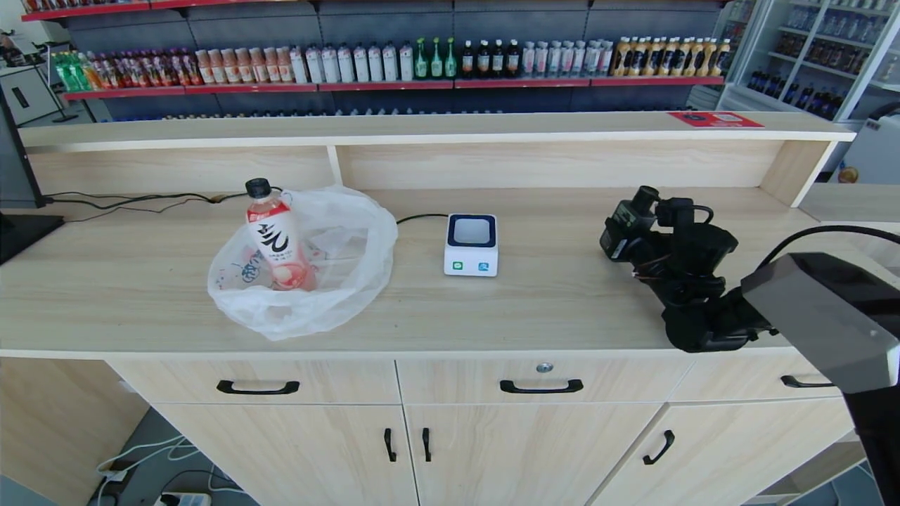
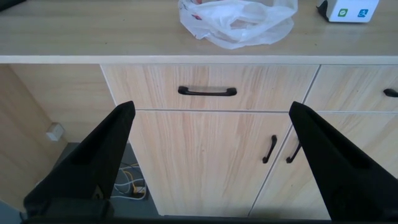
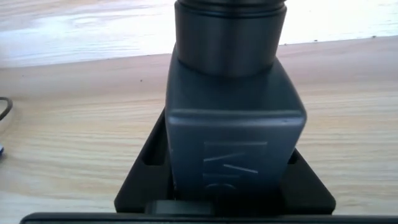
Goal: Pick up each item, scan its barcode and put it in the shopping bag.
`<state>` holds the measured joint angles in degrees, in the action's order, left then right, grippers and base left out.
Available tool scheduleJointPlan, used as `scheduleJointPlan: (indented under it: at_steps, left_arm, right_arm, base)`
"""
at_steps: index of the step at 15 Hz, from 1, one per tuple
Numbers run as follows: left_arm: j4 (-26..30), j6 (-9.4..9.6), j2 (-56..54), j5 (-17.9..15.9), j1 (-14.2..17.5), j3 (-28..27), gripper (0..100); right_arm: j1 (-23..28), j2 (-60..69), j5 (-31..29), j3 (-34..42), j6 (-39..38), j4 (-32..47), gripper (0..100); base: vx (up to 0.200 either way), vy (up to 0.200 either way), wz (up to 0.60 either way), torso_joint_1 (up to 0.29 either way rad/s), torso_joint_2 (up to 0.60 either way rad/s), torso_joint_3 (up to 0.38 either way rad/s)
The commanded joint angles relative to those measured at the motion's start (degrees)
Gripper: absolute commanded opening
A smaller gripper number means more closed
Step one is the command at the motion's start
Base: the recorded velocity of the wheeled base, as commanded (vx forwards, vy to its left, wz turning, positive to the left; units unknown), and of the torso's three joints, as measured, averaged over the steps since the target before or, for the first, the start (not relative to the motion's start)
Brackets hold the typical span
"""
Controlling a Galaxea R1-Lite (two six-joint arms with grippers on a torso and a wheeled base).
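A pink-labelled drink bottle [image 1: 273, 239] with a black cap stands tilted inside the open clear plastic shopping bag [image 1: 351, 274] on the wooden counter [image 1: 548, 302]. To the bag's right sits a small white barcode scanner [image 1: 471, 244] with a dark window on top. The bag [image 2: 239, 25] and the scanner [image 2: 348, 10] appear again in the left wrist view. My left gripper [image 2: 211, 109] hangs open below counter height, facing the cabinet front, with nothing in it. My right gripper [image 1: 633, 228] is low over the counter's right part, well right of the scanner. A dark grey block [image 3: 233, 130] sits before its camera.
A raised wooden shelf [image 1: 436, 130] runs along the counter's back. A black cable [image 1: 126, 200] lies at the back left, and another leads to the scanner. Drawers and doors with black handles [image 2: 207, 91] are under the counter. Store shelves of bottles [image 1: 394, 63] stand behind.
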<state>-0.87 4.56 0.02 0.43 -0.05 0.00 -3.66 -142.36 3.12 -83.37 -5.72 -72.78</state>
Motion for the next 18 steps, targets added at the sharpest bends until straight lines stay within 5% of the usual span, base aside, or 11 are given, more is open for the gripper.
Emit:
scheduleJointPlan:
  at_steps: [1,6,7,9,12,18]
  left_arm:
    - [0.0,0.01,0.0,0.0,0.0,0.0,100]
    - [0.0,0.1,0.0,0.0,0.0,0.0,100]
    - [0.0,0.1,0.0,0.0,0.0,0.0,100]
    - [0.0,0.01,0.0,0.0,0.0,0.0,100]
    - [0.1,0.01,0.0,0.0,0.0,0.0,100]
    - [0.0,0.01,0.0,0.0,0.0,0.0,100]
  right_arm:
    - [-2.1,6.7,1.3,8.1,-0.2,-3.1,0]
    - [-10.4,32.9,1.4,35.3,-3.2,-7.6,0]
    - [-10.7,33.4,1.4,35.7,-3.3,-7.6,0]
    - [-24.5,50.6,-4.2,48.7,-3.3,-4.3,0]
    - [-44.7,57.4,-23.9,52.8,-6.1,-3.1,0]
    - [-63.7,62.2,-29.3,51.1,-0.9,-2.5,0]
  base:
    - [0.0,0.0,0.0,0.0,0.0,0.0]
    - [0.0,0.0,0.0,0.0,0.0,0.0]
    - [0.0,0.0,0.0,0.0,0.0,0.0]
    - [0.0,0.0,0.0,0.0,0.0,0.0]
    - [0.0,0.0,0.0,0.0,0.0,0.0]
    - [0.0,0.0,0.0,0.0,0.0,0.0]
